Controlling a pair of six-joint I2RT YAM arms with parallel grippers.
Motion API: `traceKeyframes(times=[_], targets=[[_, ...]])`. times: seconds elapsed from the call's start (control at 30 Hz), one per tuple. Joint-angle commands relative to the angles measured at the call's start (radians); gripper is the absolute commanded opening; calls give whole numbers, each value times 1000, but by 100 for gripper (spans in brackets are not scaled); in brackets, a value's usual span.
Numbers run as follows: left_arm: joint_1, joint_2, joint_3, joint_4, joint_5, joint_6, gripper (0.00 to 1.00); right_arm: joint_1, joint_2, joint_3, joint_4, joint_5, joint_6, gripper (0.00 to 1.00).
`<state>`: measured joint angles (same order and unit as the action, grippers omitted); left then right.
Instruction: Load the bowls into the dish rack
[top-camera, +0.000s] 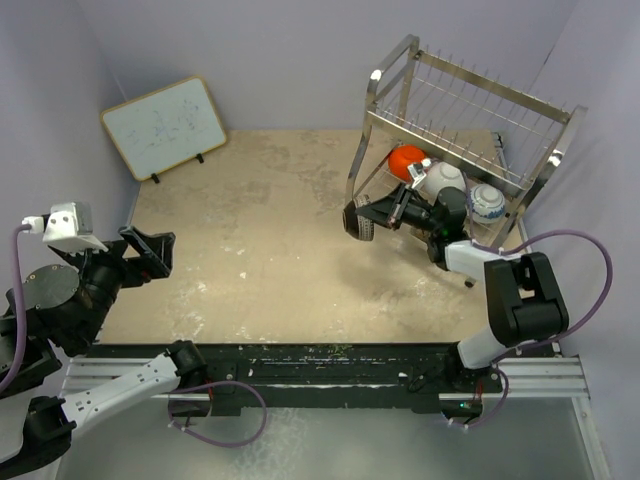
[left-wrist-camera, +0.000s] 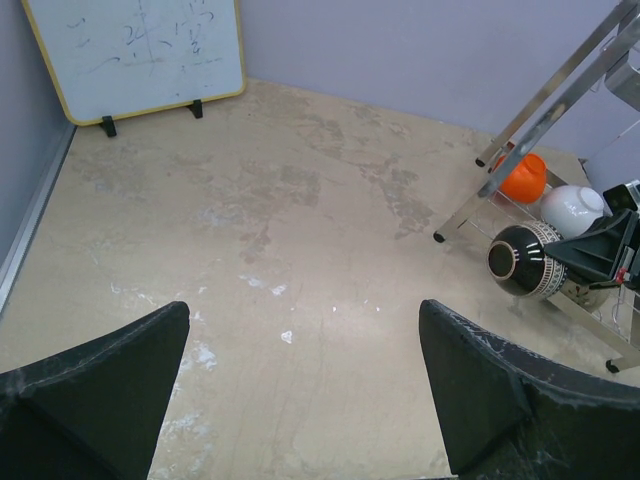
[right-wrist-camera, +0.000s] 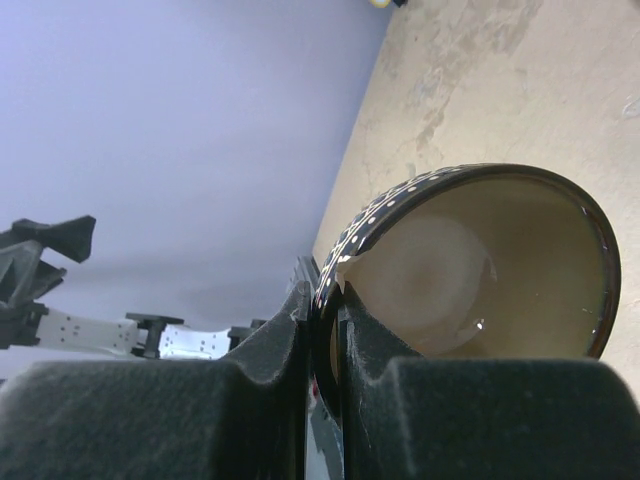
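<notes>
Rack (top-camera: 470, 110) back right — four bowls (top-camera: 445, 180) on lower tier, fifth bowl (top-camera: 360, 222) at its left end; whiteboard (top-camera: 163, 127) back left.

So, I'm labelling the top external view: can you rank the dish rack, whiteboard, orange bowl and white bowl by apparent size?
1. dish rack
2. whiteboard
3. orange bowl and white bowl: these look about alike, and both are partly hidden inside the rack, so I won't rank them.

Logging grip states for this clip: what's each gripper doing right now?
Left gripper: open, empty.
Right gripper: shut on the rim of the dark patterned bowl.
</notes>
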<state>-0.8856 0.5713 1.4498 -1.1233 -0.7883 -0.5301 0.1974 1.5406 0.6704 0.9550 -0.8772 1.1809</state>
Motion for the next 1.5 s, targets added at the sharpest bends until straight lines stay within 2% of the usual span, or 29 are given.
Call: traceKeyframes(times=[0.0, 0.3, 0.5, 0.73, 0.93, 1.13, 1.47], targets=[[0, 16, 35, 21, 1, 22, 99, -56, 18, 45, 240, -45, 132, 7], [1, 14, 36, 17, -3, 22, 99, -153, 133, 106, 433, -33, 306, 7], [1, 12, 38, 16, -3, 23, 99, -209, 182, 164, 439, 14, 333, 7], [1, 23, 37, 22, 10, 28, 99, -220, 307, 278, 460, 94, 345, 7], [1, 34, 37, 28, 15, 40, 99, -220, 437, 327, 587, 140, 429, 7], [1, 35, 44, 23, 18, 45, 99, -218, 455, 361, 561, 202, 409, 8], [1, 20, 35, 8, 18, 35, 99, -210, 527, 390, 550, 204, 406, 8]])
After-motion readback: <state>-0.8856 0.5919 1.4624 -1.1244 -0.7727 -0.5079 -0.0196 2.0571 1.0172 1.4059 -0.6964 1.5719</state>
